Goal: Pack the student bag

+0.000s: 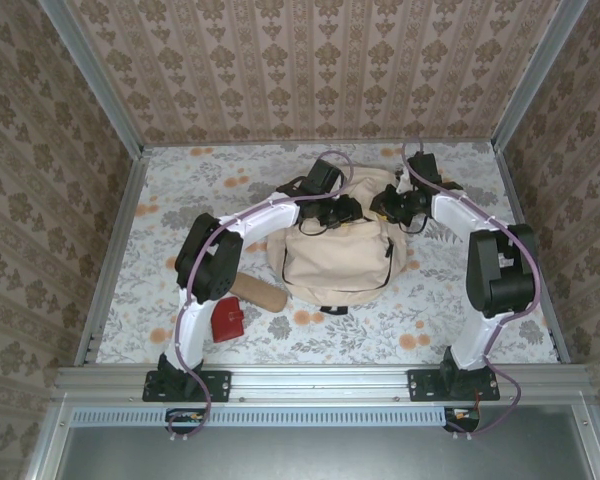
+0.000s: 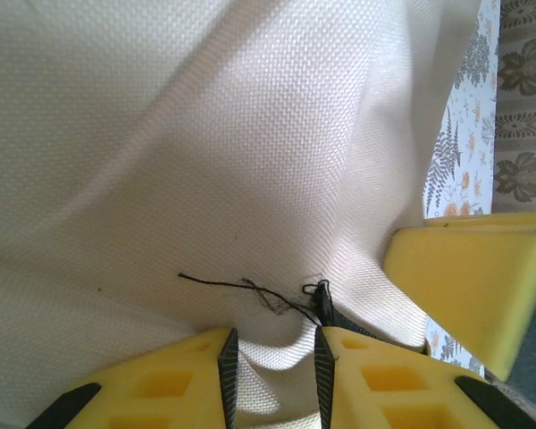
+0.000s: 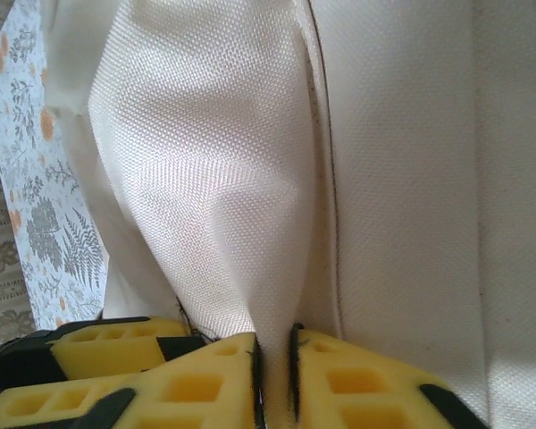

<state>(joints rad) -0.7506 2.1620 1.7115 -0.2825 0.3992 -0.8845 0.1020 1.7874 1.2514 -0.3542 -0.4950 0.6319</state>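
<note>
Setting: a booth with patterned papered walls (image 1: 300, 60) on three sides and a floral worktop (image 1: 180, 190) with orange blossoms.
Student bag: the beige student bag (image 1: 340, 262) lies near the middle of the worktop, a touch toward 12 o'clock, with its slumped top end pointing to 12 o'clock. A dark zipper line runs down its 3 o'clock side.
Left hand: the left hand (image 1: 348, 212) is at the bag's top edge, about 12 o'clock of the bag's middle. In the left wrist view, the left hand (image 2: 274, 344) is part open over a fold of the cream weave (image 2: 205, 161), which bulges up between the yellow fingers (image 2: 196, 375).
Right hand: the right hand (image 1: 382, 207) is just beside the left one, on its 3 o'clock side. In its own view, the right hand (image 3: 274, 338) is clenched on a ridge of the bag's cloth (image 3: 214, 179), jaws almost together.
Thread: a loose dark thread (image 2: 241, 284) lies on the fabric just above the left fingers.
Tan roll: a tan roll (image 1: 260, 293) lies at 8 o'clock of the bag, just beside its edge.
Red wallet: a red wallet (image 1: 227, 320) lies at 7 o'clock of the roll, beside the left arm.
</note>
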